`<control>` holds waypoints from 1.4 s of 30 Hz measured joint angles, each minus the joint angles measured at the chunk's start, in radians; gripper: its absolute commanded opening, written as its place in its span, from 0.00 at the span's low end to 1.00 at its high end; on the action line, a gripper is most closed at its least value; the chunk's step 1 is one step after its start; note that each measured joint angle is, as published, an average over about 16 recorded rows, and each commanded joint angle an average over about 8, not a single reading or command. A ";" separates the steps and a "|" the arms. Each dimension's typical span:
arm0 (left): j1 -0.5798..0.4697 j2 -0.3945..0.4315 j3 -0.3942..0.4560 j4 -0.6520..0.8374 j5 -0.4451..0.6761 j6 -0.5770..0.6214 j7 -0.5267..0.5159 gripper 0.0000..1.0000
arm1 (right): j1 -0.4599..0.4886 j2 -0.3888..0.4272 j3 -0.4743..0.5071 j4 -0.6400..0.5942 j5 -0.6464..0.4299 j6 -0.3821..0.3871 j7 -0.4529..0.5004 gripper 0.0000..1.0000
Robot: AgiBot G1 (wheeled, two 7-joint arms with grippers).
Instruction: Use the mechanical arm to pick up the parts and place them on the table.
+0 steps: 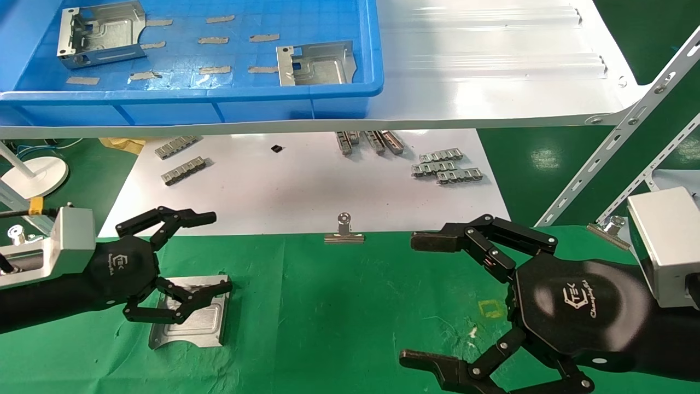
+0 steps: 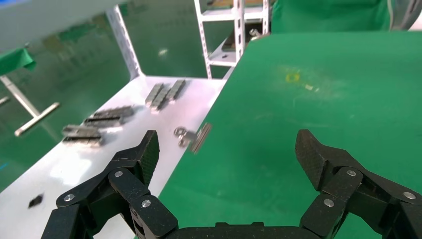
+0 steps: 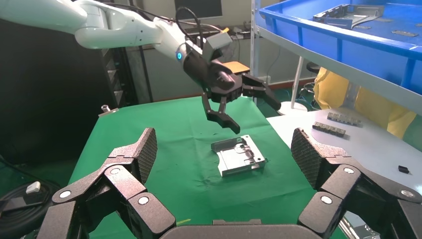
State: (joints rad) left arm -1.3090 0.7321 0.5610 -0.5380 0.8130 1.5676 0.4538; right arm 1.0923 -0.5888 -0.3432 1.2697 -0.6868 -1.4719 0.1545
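One silvery bracket part (image 1: 191, 320) lies flat on the green-cloth table (image 1: 339, 306) at the front left; it also shows in the right wrist view (image 3: 239, 157). My left gripper (image 1: 219, 251) is open and empty, raised well above that part and apart from it; it also shows in the right wrist view (image 3: 251, 114). In its own wrist view the left gripper (image 2: 228, 149) frames bare cloth. My right gripper (image 1: 413, 300) is open and empty, high over the cloth at the front right. Two more parts (image 1: 101, 34) (image 1: 316, 63) lie in the blue bin (image 1: 219, 104) on the shelf.
A glossy white shelf (image 1: 492, 71) carries the bin, with slanted perforated struts (image 1: 629, 126) at the right. Grey ridged strips (image 1: 445, 167) lie on the white board behind the cloth. Binder clips (image 1: 343, 230) (image 1: 610, 227) hold the cloth's far edge. A yellow square mark (image 1: 491, 309) lies near my right gripper.
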 measured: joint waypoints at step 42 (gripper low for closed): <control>0.233 -0.120 -0.280 -0.741 -0.083 -0.071 -0.633 1.00 | 0.000 0.000 -0.001 0.000 0.001 0.000 0.000 1.00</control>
State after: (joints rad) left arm -1.0761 0.6120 0.2815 -1.2795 0.7303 1.4967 -0.1787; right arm 1.0923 -0.5885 -0.3438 1.2696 -0.6862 -1.4714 0.1541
